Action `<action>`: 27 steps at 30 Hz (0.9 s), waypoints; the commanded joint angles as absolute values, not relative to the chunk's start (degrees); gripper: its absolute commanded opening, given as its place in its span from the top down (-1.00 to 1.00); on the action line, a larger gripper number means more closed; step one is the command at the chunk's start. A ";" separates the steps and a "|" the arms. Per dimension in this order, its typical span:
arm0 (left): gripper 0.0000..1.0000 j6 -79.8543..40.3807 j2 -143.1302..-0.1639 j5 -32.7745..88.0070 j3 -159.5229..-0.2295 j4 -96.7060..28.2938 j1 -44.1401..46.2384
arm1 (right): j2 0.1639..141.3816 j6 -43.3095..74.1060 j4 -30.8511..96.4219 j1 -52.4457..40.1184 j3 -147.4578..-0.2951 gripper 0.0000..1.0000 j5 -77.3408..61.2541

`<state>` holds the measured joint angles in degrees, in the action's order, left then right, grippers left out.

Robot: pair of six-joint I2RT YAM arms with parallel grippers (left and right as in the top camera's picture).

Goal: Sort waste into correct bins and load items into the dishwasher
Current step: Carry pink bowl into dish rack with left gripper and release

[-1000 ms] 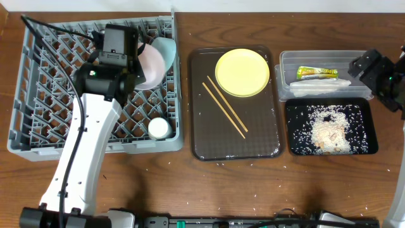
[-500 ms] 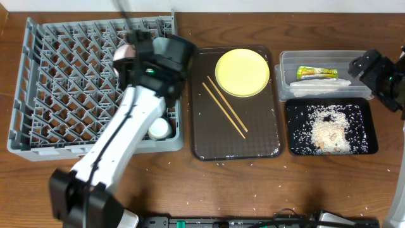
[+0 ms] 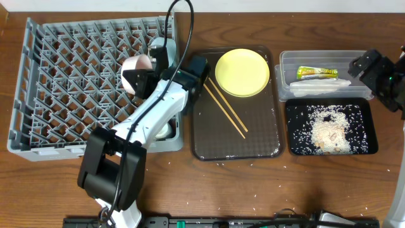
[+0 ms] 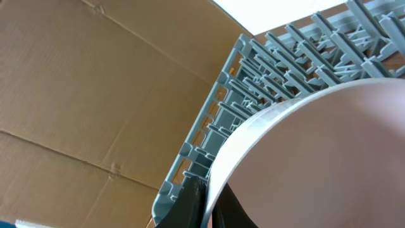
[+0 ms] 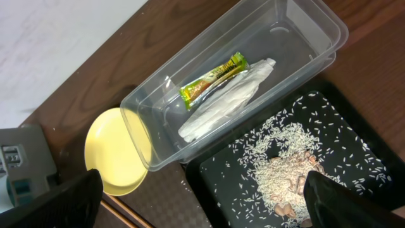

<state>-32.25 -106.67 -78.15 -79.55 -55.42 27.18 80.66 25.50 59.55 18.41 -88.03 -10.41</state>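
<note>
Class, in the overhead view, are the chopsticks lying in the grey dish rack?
No, the chopsticks lie on the dark brown tray, beside the yellow plate.

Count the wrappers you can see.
2. The yellow-green printed wrapper and the white crumpled wrapper lie side by side inside the clear tub. No others show, though the left arm covers some table.

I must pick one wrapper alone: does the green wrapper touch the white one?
Touching. The right wrist view shows the green wrapper lying against the white wrapper in the tub, no gap between them.
</note>
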 commanded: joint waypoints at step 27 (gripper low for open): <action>0.84 -39.68 -107.50 -78.43 -71.57 -53.52 29.71 | 80.64 26.30 59.66 18.65 -88.12 -0.99 -9.87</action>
